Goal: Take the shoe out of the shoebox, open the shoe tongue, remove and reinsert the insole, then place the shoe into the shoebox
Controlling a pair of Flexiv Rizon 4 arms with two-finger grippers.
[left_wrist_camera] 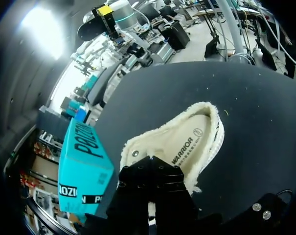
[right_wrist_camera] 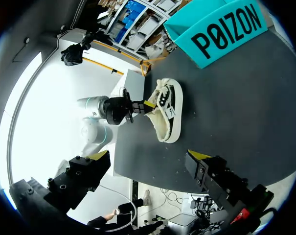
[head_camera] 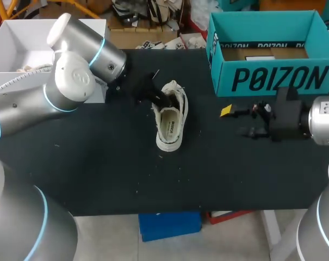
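The shoe (head_camera: 169, 128) lay on the table (head_camera: 99, 174), left of the shoebox (head_camera: 273, 79), long axis running near to far. The left gripper (head_camera: 160, 99) sat at its far end, jaws shut. The right gripper (head_camera: 237, 122) stood open, well apart to the right.

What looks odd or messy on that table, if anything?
Nothing looks damaged or spilled. The shoe sits mid-table, outside the teal shoebox, its mouth wide open so the insole shows, which fits the job. The only untidy thing is a few pale specks on the black table.
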